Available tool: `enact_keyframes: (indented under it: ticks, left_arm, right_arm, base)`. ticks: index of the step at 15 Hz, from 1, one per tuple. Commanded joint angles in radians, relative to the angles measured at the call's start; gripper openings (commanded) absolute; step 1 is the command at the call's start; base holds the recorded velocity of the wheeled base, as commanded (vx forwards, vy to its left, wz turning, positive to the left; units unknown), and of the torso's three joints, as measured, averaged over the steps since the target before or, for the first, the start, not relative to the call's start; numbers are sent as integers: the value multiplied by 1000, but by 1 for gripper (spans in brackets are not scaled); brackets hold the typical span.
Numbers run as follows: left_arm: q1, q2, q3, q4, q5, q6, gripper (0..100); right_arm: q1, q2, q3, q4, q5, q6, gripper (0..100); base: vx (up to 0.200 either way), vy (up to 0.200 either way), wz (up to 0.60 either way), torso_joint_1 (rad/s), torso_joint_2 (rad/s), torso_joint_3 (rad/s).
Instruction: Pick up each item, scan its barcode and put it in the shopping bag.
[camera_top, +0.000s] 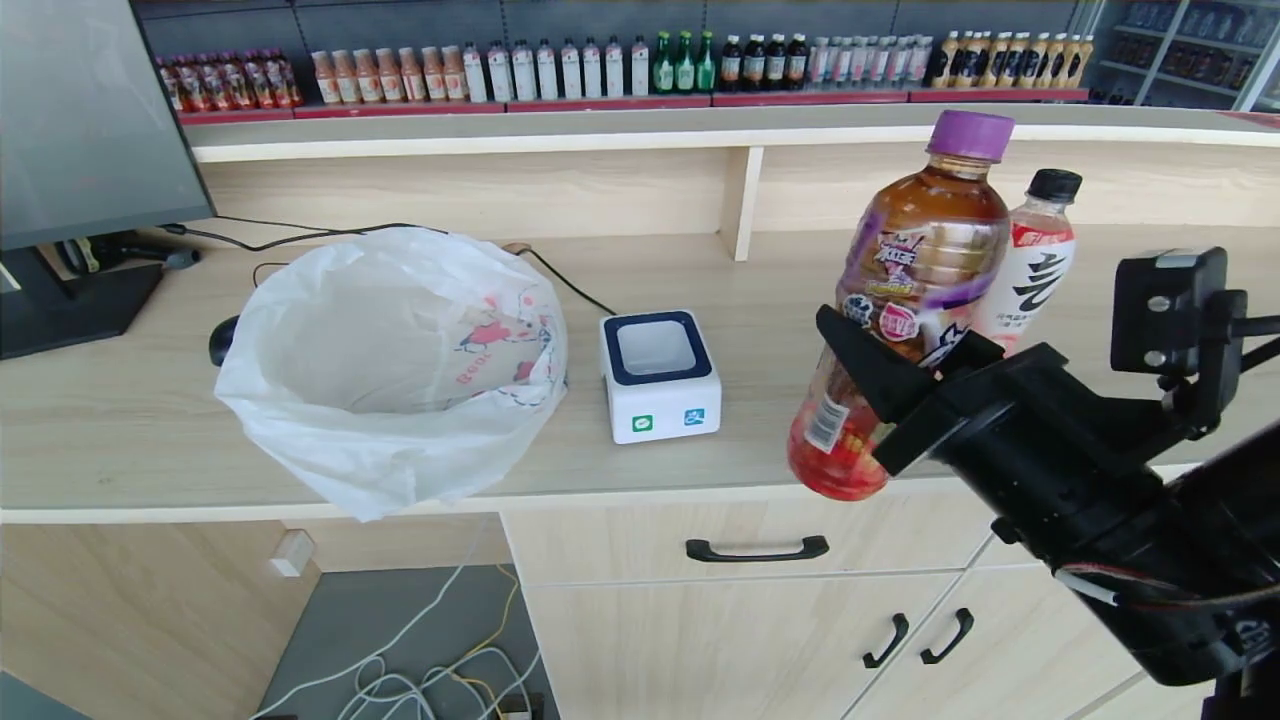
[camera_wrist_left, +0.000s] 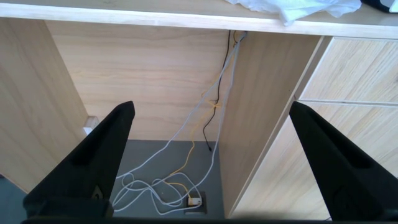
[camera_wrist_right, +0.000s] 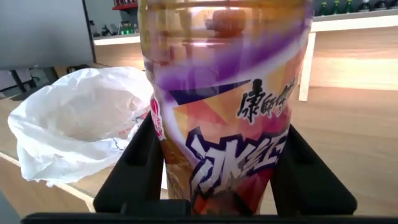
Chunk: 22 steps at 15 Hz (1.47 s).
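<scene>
My right gripper (camera_top: 905, 385) is shut on a purple-capped bottle of brown tea (camera_top: 915, 290), holding it tilted in the air above the counter's front edge, right of the scanner. In the right wrist view the tea bottle (camera_wrist_right: 227, 106) sits between the black fingers (camera_wrist_right: 140, 168). A white scanner box (camera_top: 660, 375) with a dark-rimmed window stands mid-counter. The white shopping bag (camera_top: 395, 360) stands open to its left; the bag (camera_wrist_right: 78, 121) appears beyond the bottle. A black-capped white bottle (camera_top: 1035, 260) stands behind the held one. My left gripper (camera_wrist_left: 211, 162) hangs open in front of the counter, over floor cables.
A monitor (camera_top: 90, 130) on a black stand occupies the counter's far left, with cables running behind the bag. A wooden divider (camera_top: 742, 200) rises behind the scanner. Drawers with black handles (camera_top: 757, 549) lie under the counter. Shelves of bottles (camera_top: 620, 65) line the back wall.
</scene>
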Motion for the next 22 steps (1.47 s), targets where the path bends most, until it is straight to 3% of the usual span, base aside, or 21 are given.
enact_keyframes:
  ticks: [1,3,9,20,22]
  left_arm:
    - [0,0,0,0,0,0,100]
    - [0,0,0,0,0,0,100]
    - [0,0,0,0,0,-1,100]
    - [0,0,0,-1,0,0,100]
    - [0,0,0,-1,0,0,100]
  right_arm:
    - [-33,-3,-34,-3,-27,-5,0]
    - [-90,0,-76,6,-41,-5,0]
    - [-113,64,-198,1,-36,-22,0]
    - [-131,107,-251,-3,-41,-18,0]
    - [-129,104,-241,-3,-35,-34,0]
  base:
    - [0,0,0,0,0,0]
    - [0,0,0,0,0,0]
    - [0,0,0,0,0,0]
    - [0,200,0,4,2,0]
    - [0,0,0,0,0,0]
